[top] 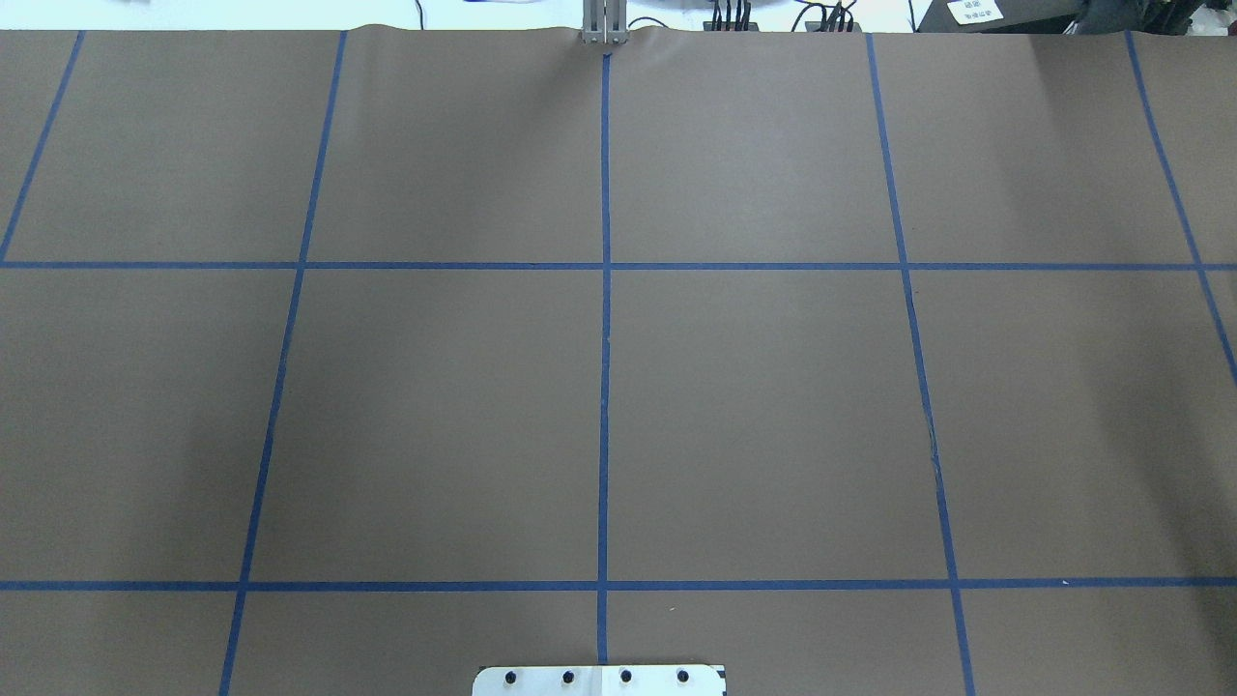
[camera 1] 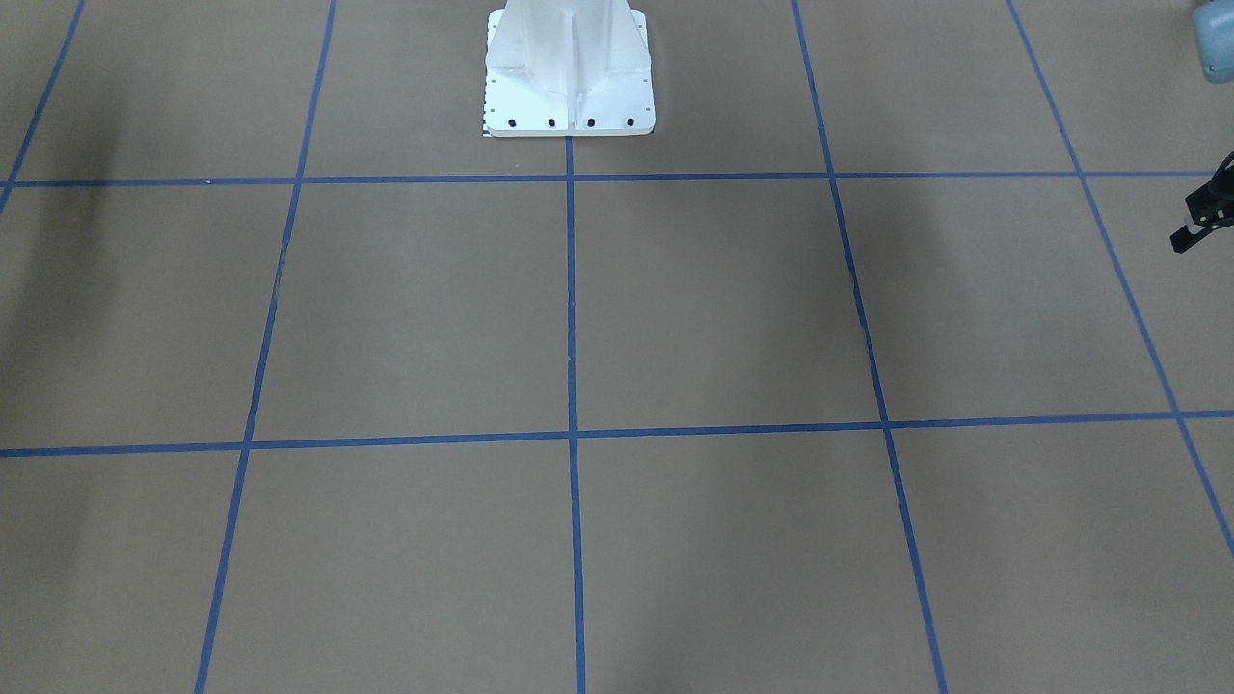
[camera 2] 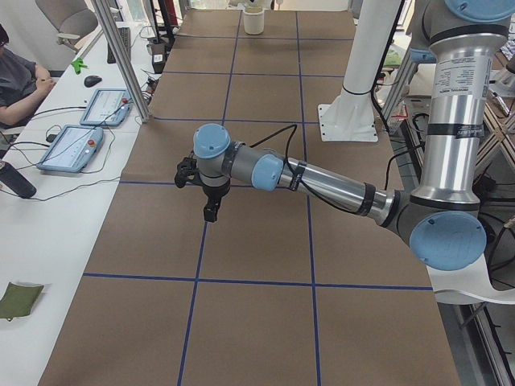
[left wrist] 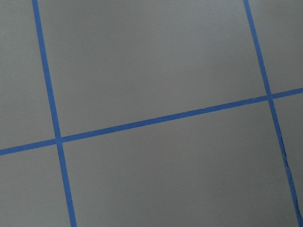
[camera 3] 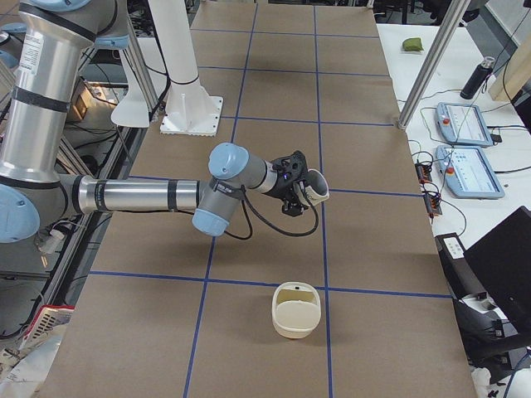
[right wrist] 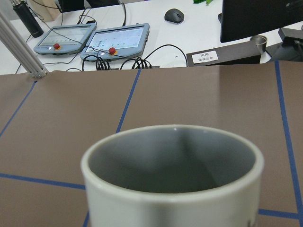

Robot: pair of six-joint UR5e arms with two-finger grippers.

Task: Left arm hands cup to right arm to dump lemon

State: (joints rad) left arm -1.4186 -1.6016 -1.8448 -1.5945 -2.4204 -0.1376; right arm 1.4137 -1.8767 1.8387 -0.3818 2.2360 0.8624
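The brown paper tabletop point(top: 435, 416) with its blue tape grid fills my overhead and front feeds, and it is all my left wrist camera shows. The right arm point(camera 3: 133, 196) lies low and stretched out over the tabletop in the side feed from the robot's right. In the opposite side feed the left arm point(camera 2: 322, 181) reaches out the same way from its own end. The white pedestal point(camera 1: 569, 67) stands bolted on the centre tape line at the robot's edge. A cream tub point(camera 3: 295, 311) sits on the tabletop at the right arm's end, just past a cross line of tape. The cup point(camera 3: 317, 187) is up off the tabletop at the tip of the right arm, well apart from the tub and further in towards the middle. It crowds the bottom of my right wrist feed, white rim nearest the lens and only grey wall showing inside. The right hand point(camera 3: 297, 189) is a black cluster right against the cup, but it shows only in that side feed, and its fingers are closed on the cup. The left hand point(camera 2: 211, 213) hangs pointing down above the tabletop with nothing on or under it. Only a sliver of it pokes in at the edge of the front feed, and I cannot tell whether it is clenched or released.
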